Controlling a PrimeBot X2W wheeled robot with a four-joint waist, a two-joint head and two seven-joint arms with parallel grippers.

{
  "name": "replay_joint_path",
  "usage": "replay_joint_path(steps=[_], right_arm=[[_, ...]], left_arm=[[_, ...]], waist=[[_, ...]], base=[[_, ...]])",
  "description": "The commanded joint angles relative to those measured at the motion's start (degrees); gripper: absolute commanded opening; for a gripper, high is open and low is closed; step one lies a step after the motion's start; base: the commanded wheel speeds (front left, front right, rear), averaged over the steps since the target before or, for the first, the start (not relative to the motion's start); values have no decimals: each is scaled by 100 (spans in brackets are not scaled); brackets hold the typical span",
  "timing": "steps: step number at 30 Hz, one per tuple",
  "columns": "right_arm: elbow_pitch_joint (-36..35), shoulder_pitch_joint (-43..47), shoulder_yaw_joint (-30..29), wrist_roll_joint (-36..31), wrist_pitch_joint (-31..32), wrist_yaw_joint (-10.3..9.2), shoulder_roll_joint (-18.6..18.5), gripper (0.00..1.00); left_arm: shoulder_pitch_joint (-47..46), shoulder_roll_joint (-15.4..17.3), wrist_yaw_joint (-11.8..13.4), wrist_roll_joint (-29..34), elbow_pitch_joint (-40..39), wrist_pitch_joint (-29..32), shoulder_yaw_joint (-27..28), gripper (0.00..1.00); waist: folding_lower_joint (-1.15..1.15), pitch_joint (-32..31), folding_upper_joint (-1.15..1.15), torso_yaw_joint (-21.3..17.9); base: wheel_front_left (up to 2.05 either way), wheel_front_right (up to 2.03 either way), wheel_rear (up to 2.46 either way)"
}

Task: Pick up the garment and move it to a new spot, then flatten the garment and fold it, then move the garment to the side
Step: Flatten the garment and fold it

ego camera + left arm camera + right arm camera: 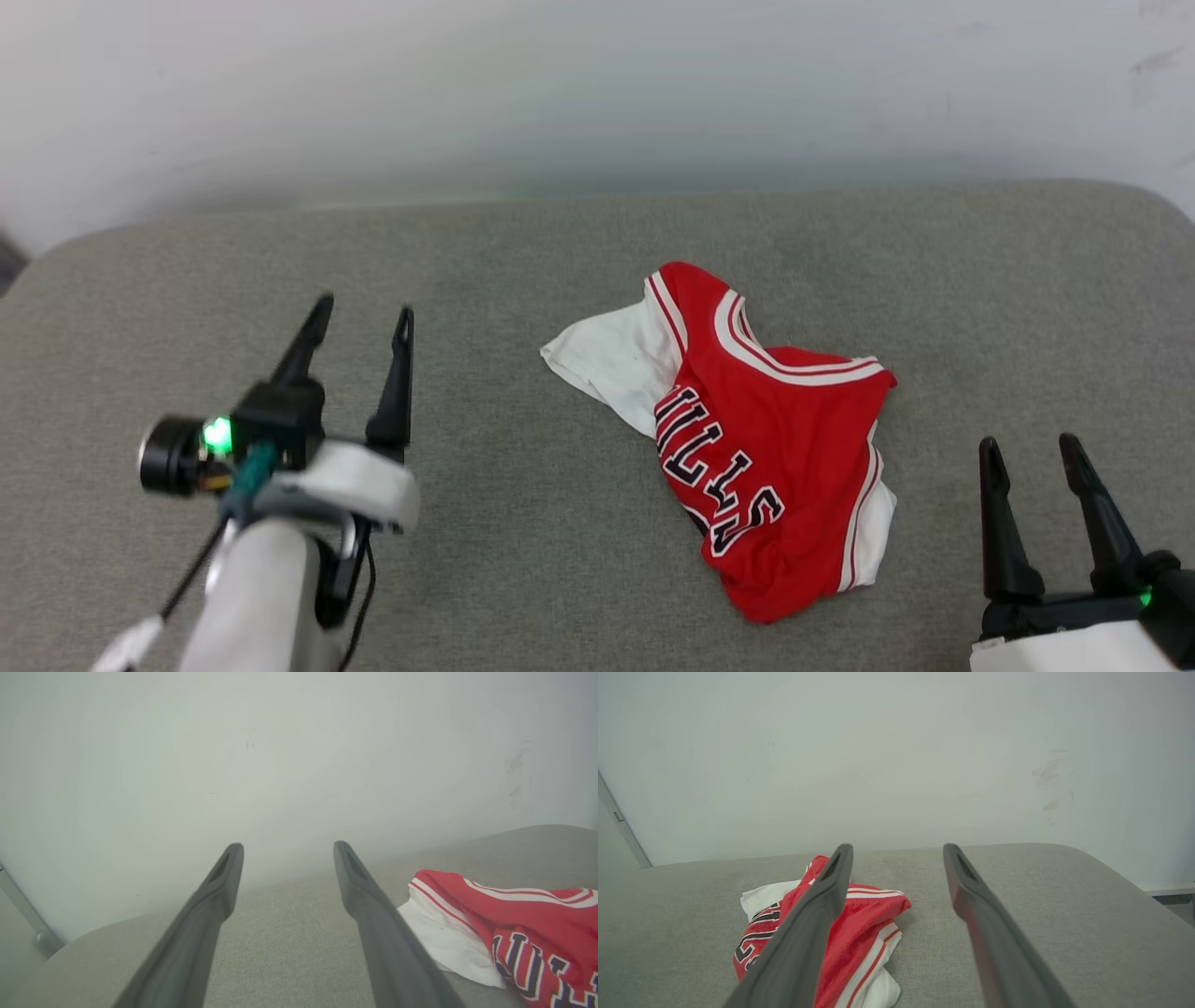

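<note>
Left gripper [364, 313]: fingers spread apart with nothing between them. It hovers over the grey padded surface [523, 560] on the left side, well apart from the garment [775, 439]. A pale forearm [252, 597] comes up from the bottom edge, and a green light [217, 435] is lit at the wrist. In the left wrist view the dark fingers [205, 914] point toward the pale wall [299, 742], with the garment off to the right in that view.

Right gripper [1029, 446]: fingers also spread and empty, at the lower right. It is near the garment's right edge with a clear gap between them. In the right wrist view one finger [803, 942] overlaps the garment in the picture.

The garment is a red jersey, crumpled in a loose heap on the surface, right of centre between the two grippers. A white sleeve [607, 359] sticks out on its left. Striped white-and-red trim [794, 364] runs along the upper edge. The black white-outlined lettering [714, 467] runs down the front, partly tucked under, and "ULLS" is readable. A white striped hem [868, 532] shows at the lower right.
</note>
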Motion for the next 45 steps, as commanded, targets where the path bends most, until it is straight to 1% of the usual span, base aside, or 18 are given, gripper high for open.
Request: replay_joint_path(steps=[1,3,6,10,14,17,19,23,29,33,39,41,43,44,45], right_arm=[[-34,-113,-2,-25,-10,-2,9,100],[-55,-195,-15,-40,-10,-2,9,100],[-90,-327,-6,-65,-10,-2,9,100],[-143,-493,3,-78,-10,-2,9,100],[-166,-658,10,-86,-10,-2,8,100],[-192,-788,30,-117,-10,-2,10,100],[-207,-860,49,-132,-10,-2,8,100],[-228,-1012,77,-128,-10,-2,9,100],[-246,-1211,133,-77,-10,-2,9,100],[-248,-1316,164,-40,-9,-2,9,100],[-248,-1436,226,6,-9,-2,9,100],[-249,-1467,215,17,-9,-2,9,100],[-248,-1468,210,22,-9,-2,9,100],[-248,-1461,201,16,-9,-2,9,100],[-246,-1448,181,8,-9,-2,9,100]], left_arm=[[-287,61,-60,-28,121,19,-24,100],[-801,200,-158,-15,390,129,-112,100],[-1495,361,-260,-132,776,449,-239,100],[-2435,631,-340,-361,1192,1011,-636,100],[-3251,942,-335,-988,1400,1793,-1578,100],[-3871,1236,-338,-1655,1456,2528,-2304,100],[-4174,1376,-340,-2163,1477,3104,-2837,100],[-4816,1727,-339,-3149,1343,4219,-3726,100],[-5434,2099,-341,-4178,1194,5620,-4859,100],[-5626,2245,-341,-4749,1156,6372,-5415,100],[-5669,2482,-342,-5111,1169,6848,-6153,100],[-5609,2569,-343,-5150,1138,7016,-6504,100],[-5555,2668,-343,-5217,1078,7059,-6698,100],[-5555,2693,-343,-5232,1056,7024,-6757,70],[-5555,2702,-343,-5276,1051,6950,-6783,22]], waist=[[0,183,0,-93],[0,331,0,-141],[0,559,0,-223],[0,852,0,-331],[0,1119,0,-435],[0,1316,0,-499],[0,1441,0,-543],[0,1684,0,-625],[0,2026,0,-767],[0,2217,0,-871],[0,2423,0,-1045],[0,2455,0,-1075],[0,2471,0,-1094],[0,2471,0,-1093],[0,2461,0,-1080]], base=[[0,0,0],[0,0,0],[0,0,0],[0,0,0],[0,0,0],[0,0,0],[0,0,0],[0,0,0],[0,0,0],[0,0,0],[0,0,0],[0,0,0],[0,0,0],[0,0,0],[0,0,0]])
